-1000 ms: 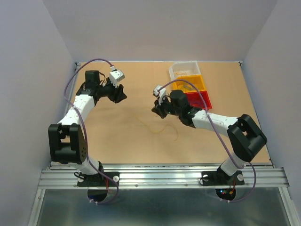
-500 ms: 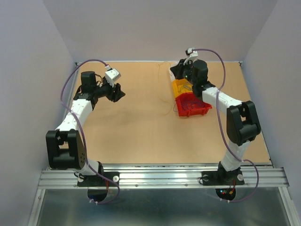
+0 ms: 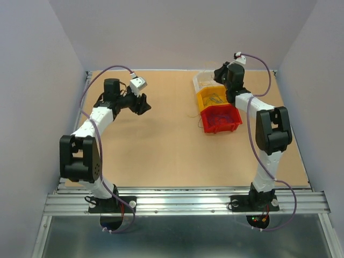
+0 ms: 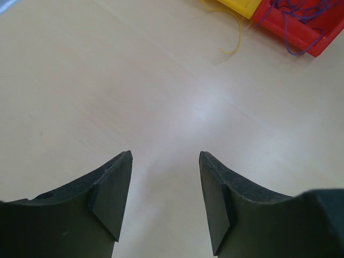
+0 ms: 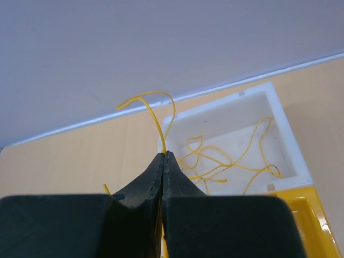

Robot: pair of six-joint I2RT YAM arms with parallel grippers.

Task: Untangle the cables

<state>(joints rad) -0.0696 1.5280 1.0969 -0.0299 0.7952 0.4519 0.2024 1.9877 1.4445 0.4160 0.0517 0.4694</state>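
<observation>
1. While the left hand [image 4: 164, 157] hung over the counter [image 3: 161, 145] toward its far left, its fingers [image 4: 110, 193] stood well apart, with nothing between them.
2. Only bare counter showed in the gap between those fingers in the left wrist view.
3. The right hand [image 5: 164, 155] was closed tight, its two fingers pressed together along their length.
4. It pinched a yellow cable [image 5: 157, 122], which rose from the fingertips and curled over into a small loop above them.
5. That hand sat right of centre at the back of the counter, close by the white bin [image 5: 226, 115].
6. Inside the white bin lay more yellow cables [image 5: 226, 156], looped loosely over its floor.
7. Three bins stood in a row, each touching the next: the white one farthest, the yellow bin [image 3: 207, 99] in the middle and the red bin [image 4: 293, 35] nearest.
8. Purple cables [image 4: 301, 13] lay bunched in the red bin, one strand hanging over its left wall.
9. A loose yellow strand [image 4: 235, 32] curled on the counter just beside the yellow bin, on the side toward the left hand.
10. Whether that strand ran on into the yellow bin could not be told.
11. The two hands were well apart, the left one far from every cable.
</observation>
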